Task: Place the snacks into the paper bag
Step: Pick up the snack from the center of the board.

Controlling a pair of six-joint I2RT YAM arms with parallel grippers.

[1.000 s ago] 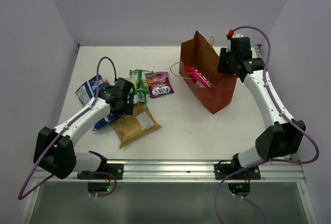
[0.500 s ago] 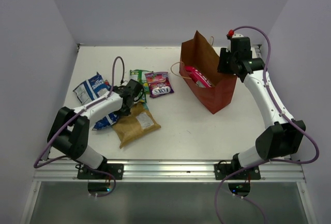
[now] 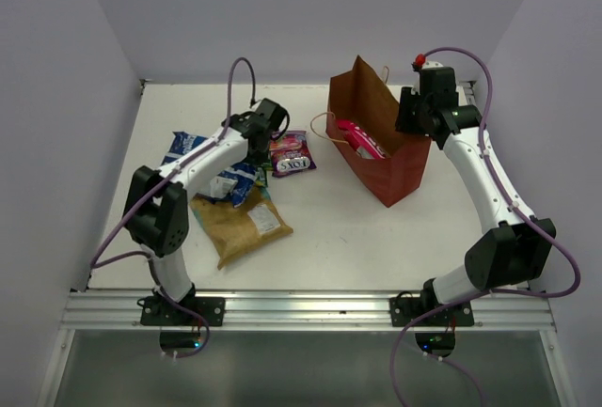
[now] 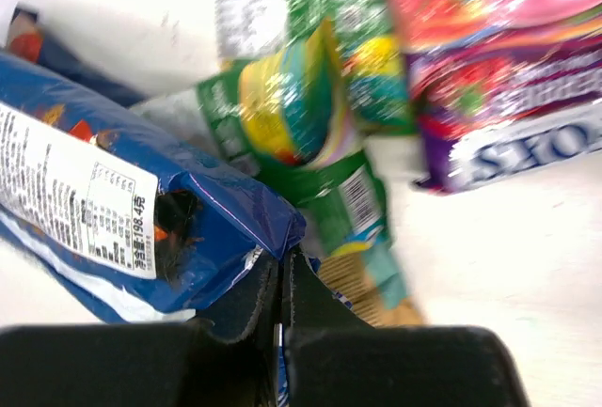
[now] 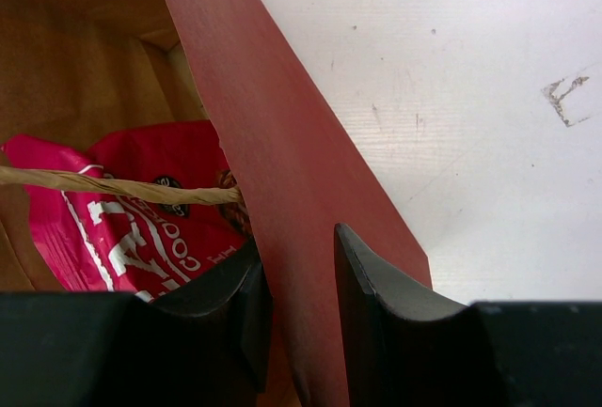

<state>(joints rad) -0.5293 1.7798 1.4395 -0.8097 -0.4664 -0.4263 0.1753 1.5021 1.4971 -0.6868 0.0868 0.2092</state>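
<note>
While the overhead view hides both sets of jaws, the wrist cameras show the left gripper [image 4: 280, 266] clenched on a corner of the blue-and-white packet [image 4: 113, 200] and the right gripper [image 5: 299, 242] straddling the wall of the paper bag [image 5: 282, 144], one finger inside. The pink packet [image 5: 122, 210] lies in the bag beside that finger; green packets [image 4: 292, 116] and the purple candy packet [image 4: 508, 97] lie just beyond the left gripper, the tan-brown packet [image 3: 243, 224] nearer the bases. A white table [image 3: 339, 228] bears everything, pale lilac walls [image 3: 56, 97] around.
</note>
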